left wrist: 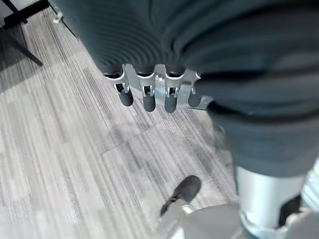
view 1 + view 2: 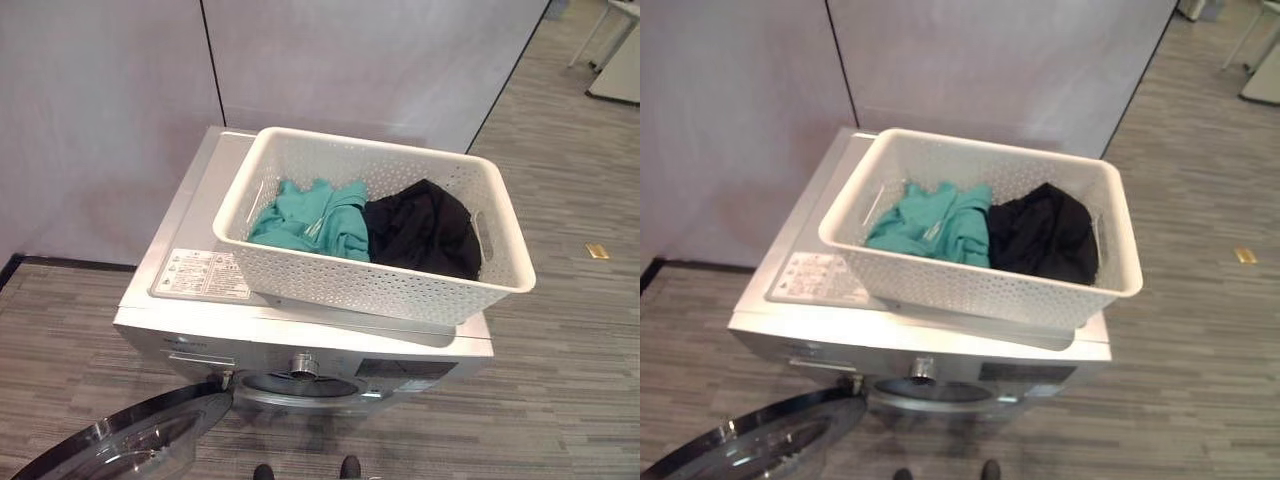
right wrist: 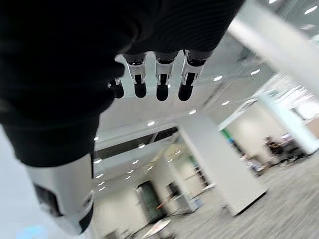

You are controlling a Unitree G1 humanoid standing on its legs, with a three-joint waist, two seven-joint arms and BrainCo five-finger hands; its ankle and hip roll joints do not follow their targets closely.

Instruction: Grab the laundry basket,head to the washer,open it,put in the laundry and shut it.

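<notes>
A white perforated laundry basket (image 2: 380,285) rests on top of the silver washer (image 2: 180,300), turned slightly askew. Inside it lie a teal garment (image 2: 310,222) on the left and a black garment (image 2: 422,230) on the right. The washer's round door (image 2: 130,440) hangs swung open at the lower left, and the drum opening (image 2: 300,385) shows below the control panel. My left hand (image 1: 148,99) hangs over the floor with straight fingers and holds nothing. My right hand (image 3: 162,82) points up toward the ceiling, fingers relaxed and holding nothing.
A grey partition wall (image 2: 350,60) stands right behind the washer. Striped grey floor runs to the right, with a small yellow piece (image 2: 597,251) on it. White furniture (image 2: 615,60) stands at the far right back.
</notes>
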